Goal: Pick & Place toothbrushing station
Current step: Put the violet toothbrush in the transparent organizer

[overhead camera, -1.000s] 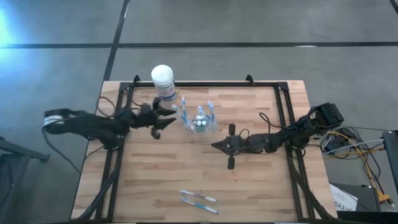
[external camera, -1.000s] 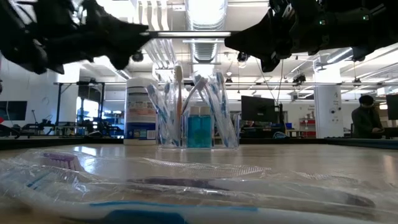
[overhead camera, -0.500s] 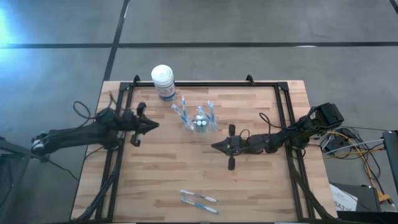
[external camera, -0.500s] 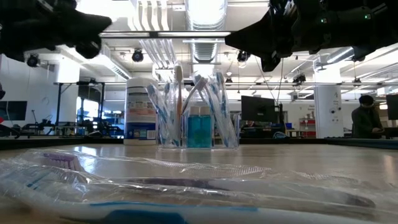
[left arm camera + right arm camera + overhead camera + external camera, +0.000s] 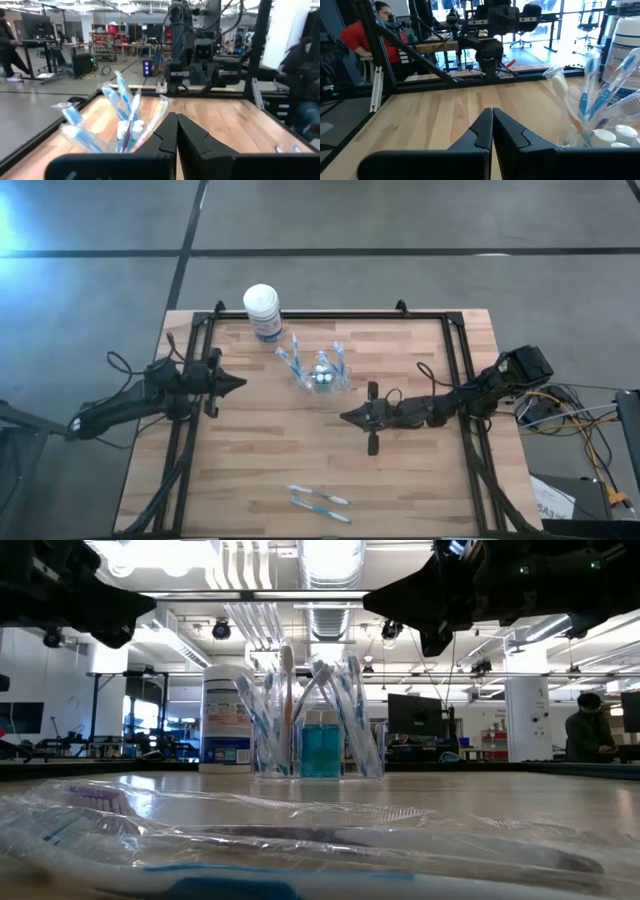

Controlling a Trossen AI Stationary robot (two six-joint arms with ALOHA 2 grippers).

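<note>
The left claw [image 5: 236, 383] is being drawn back from the clear cup [image 5: 322, 377] of toothbrushes [image 5: 293, 360] toward the surface's [image 5: 400, 470] left rail, closed and empty, its arm stretched level, high over the surface. The cup is being left standing near the far middle. The right claw [image 5: 345, 416] is being held closed, empty, near the cup.

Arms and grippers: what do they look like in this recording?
Both arms are dark, slim, jointed links with black cables looping beside them. The left gripper and right gripper each end in two black, tapering, pointed fingers. The right arm's base carries a boxy black housing, with loose cables, some yellow, beside it.
</note>
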